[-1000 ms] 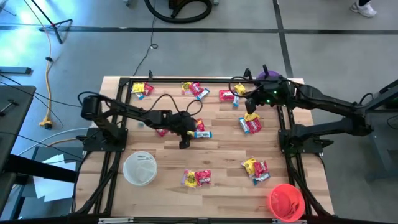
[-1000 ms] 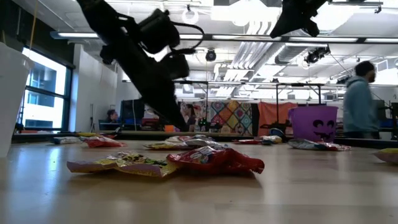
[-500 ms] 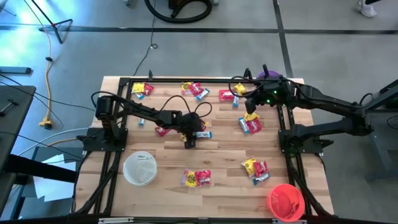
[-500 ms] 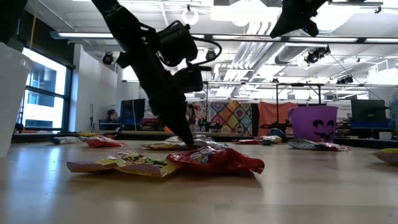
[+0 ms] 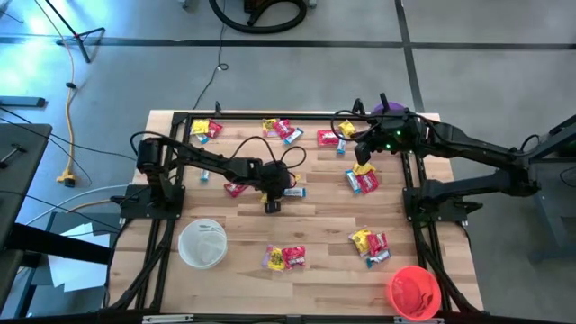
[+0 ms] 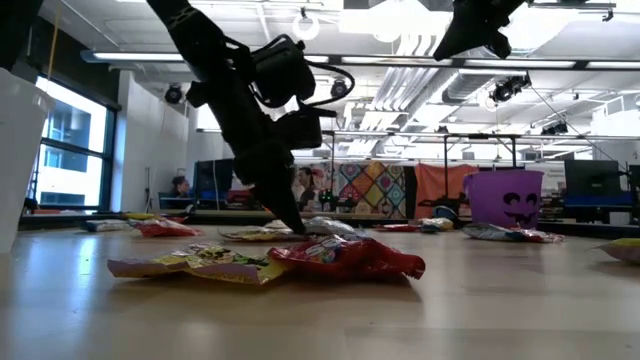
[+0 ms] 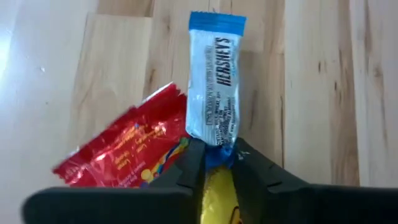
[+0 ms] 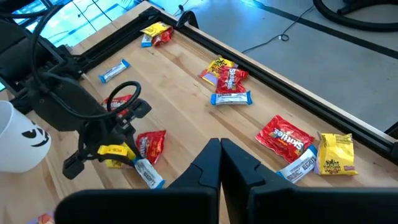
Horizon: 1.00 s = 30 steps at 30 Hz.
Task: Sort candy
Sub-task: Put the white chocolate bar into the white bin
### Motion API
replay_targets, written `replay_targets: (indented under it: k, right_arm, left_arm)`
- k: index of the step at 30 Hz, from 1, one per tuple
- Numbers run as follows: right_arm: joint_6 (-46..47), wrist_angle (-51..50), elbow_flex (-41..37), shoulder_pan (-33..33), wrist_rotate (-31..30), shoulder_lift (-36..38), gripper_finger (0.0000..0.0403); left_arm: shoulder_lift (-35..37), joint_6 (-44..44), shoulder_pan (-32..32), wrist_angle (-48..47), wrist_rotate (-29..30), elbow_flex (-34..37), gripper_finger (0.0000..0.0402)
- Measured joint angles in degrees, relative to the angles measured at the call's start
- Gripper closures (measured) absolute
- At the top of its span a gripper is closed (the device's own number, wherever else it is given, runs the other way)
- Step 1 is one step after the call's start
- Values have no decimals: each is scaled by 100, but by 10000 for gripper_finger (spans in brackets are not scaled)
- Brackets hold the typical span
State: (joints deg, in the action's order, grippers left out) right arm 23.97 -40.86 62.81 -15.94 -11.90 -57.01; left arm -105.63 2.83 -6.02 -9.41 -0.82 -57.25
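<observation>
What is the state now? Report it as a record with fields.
left pincer: low at the middle of the table, shut on end of blue bar
next to bar: red candy
right pincer: shut, empty, high over back right
bowls: white bowl front left; red bowl front right; purple bowl back right

Glossy candy (image 7: 214,87) wrappers, wooden table (image 7: 311,74)

Candy (image 5: 283,258) scattered on table (image 5: 315,229), left gripper (image 5: 273,205) mid-table, right gripper (image 5: 360,155) behind.
</observation>
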Motion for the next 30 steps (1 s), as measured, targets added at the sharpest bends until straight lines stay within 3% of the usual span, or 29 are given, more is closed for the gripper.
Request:
replay_targets:
  k: [5, 10, 16, 24, 30]
  right_arm:
    - [0, 2, 0, 0, 0, 0, 402]
    - [-4, 49, 0, 0, 1, 0, 402]
    - [-213, 237, 0, 0, 2, 0, 402]
    - [-478, 299, 0, -2, 4, 0, 402]
    - [-496, 302, 0, -2, 4, 0, 402]
  left_arm:
    - [469, 97, -8, -9, 30, 6, 396]
    - [1255, 109, -40, -149, 8, 6, 401]
    - [2606, -246, 60, -1408, -506, 1, 401]
    - [4406, -2328, 1040, -4061, -1171, -1, 401]
    - [5007, -4878, 2786, -4500, -1193, -1, 401]
